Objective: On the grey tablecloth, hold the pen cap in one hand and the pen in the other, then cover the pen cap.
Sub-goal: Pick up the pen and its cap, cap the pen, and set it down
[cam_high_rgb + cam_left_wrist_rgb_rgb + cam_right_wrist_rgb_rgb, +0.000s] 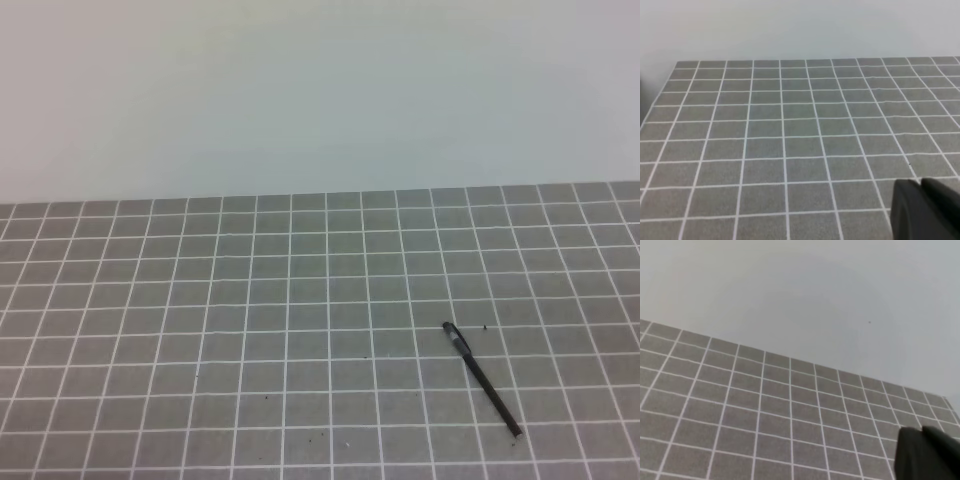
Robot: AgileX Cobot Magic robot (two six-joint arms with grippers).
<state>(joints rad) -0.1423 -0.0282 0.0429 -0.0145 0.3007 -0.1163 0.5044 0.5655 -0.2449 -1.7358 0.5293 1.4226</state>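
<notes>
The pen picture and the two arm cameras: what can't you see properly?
- Pen, high view: too small and blurred to tell whether the cap is on.
- Left end effector, left wrist view: cut off by the bottom edge.
- Right end effector, right wrist view: cut off at the bottom corner.
- Both arms: outside the high view.

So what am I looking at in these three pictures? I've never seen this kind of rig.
It is a two-armed robot filmed by three cameras. One looks down from above onto the grey tablecloth, where a black pen lies at the right, seemingly with its cap on. No arm shows there. The other two cameras sit on the wrists: the dark shape low in the left wrist view is the left gripper, and in the right wrist view the right gripper. Both are shut and hold nothing.
</notes>
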